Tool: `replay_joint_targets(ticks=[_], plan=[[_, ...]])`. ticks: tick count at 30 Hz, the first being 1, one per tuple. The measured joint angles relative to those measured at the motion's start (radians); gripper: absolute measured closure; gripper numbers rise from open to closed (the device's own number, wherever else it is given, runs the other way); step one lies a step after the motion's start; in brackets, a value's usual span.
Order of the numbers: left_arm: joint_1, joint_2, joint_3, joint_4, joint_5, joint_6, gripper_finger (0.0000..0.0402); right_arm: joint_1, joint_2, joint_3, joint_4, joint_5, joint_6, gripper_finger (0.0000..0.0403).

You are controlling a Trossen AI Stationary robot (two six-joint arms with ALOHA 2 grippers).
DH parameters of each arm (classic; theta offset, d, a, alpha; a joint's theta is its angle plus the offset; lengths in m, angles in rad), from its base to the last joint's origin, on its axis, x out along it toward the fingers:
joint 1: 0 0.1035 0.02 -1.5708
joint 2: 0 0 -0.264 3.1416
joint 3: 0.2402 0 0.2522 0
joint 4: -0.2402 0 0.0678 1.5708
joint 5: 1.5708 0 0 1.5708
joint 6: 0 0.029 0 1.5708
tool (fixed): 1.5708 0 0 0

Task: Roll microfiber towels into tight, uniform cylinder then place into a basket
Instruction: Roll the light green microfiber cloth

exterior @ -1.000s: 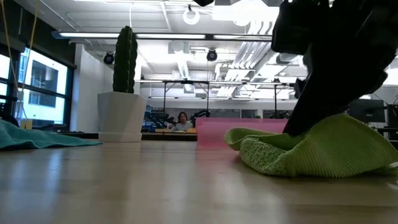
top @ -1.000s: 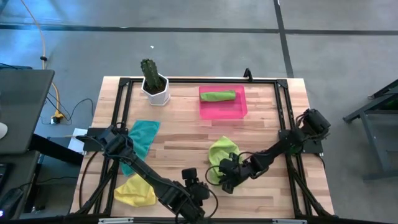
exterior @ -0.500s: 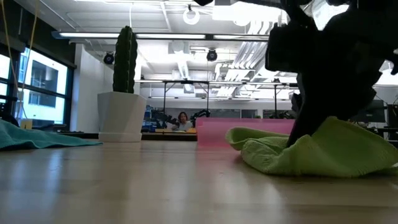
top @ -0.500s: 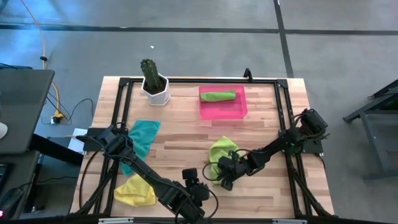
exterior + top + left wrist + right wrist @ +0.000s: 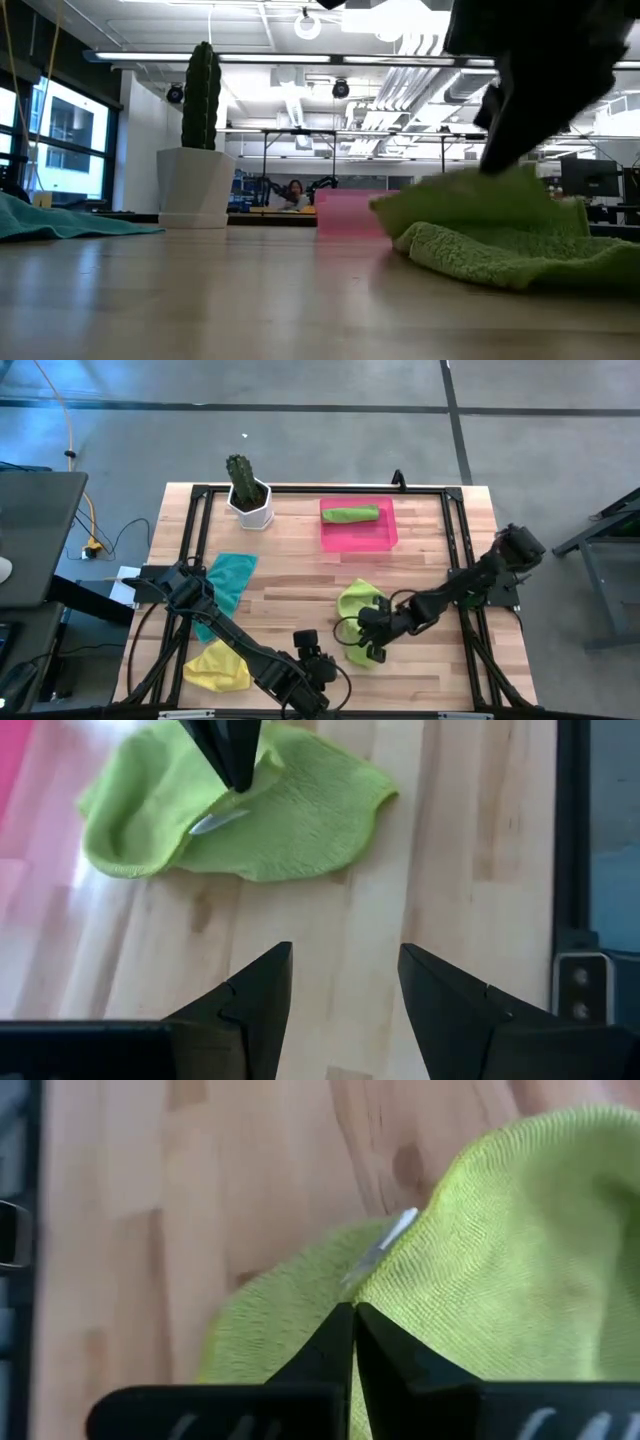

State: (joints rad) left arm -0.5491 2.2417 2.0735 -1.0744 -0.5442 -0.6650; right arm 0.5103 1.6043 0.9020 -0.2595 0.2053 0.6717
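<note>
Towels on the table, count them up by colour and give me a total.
Lime green towels: 2, one rolled in the pink basket, one loose mid-table
Teal towel: 1
Yellow towel: 1
Total: 4

In the low view the right arm [image 5: 545,80] is cut off at the top edge. It hides part of the green towel [image 5: 480,235]. The teal towel [image 5: 60,222] runs off the side. The far person [image 5: 296,192] is too small to make out.
</note>
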Motion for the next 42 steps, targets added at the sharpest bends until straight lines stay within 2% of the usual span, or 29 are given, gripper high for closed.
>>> replay_joint_targets(ticks=[4, 10, 12, 20, 25, 29, 34, 38, 42], plan=[[0.003, 0.0, 0.0, 0.002, -0.075, 0.046, 0.0227, 0.014, -0.08, 0.0, -0.037, -0.002, -0.026, 0.0402], [0.032, 0.0, 0.0, 0.032, -0.24, 0.125, 0.0227, 0.064, -0.177, 0.0, -0.075, -0.049, -0.098, 0.0402], [0.052, 0.0, 0.0, 0.07, -0.249, 0.188, 0.0227, 0.084, -0.203, 0.0, -0.075, -0.069, -0.149, 0.0402], [0.14, 0.0, 0.0, 0.361, -0.069, 0.539, 0.0227, 0.128, -0.28, 0.0, -0.083, -0.075, -0.302, 0.0402], [0.187, 0.0, 0.0, 0.473, 0.07, 0.626, 0.0227, 0.14, -0.305, 0.0, -0.116, -0.075, -0.358, 0.0402], [0.219, 0.006, 0.0, 0.467, 0.141, 0.616, 0.0227, 0.146, -0.318, 0.0, -0.126, -0.067, -0.399, 0.0402], [0.241, 0.033, 0.0, 0.445, 0.168, 0.627, 0.0227, 0.158, -0.328, 0.0, -0.133, -0.067, -0.469, 0.0402], [0.246, 0.036, -0.001, 0.354, 0.215, 0.599, 0.0227, 0.177, -0.346, 0.0, -0.184, -0.065, -0.471, 0.0402], [0.232, 0.036, -0.001, 0.255, 0.268, 0.57, 0.0227, 0.198, -0.377, 0.0, -0.256, -0.015, -0.467, 0.0402]])
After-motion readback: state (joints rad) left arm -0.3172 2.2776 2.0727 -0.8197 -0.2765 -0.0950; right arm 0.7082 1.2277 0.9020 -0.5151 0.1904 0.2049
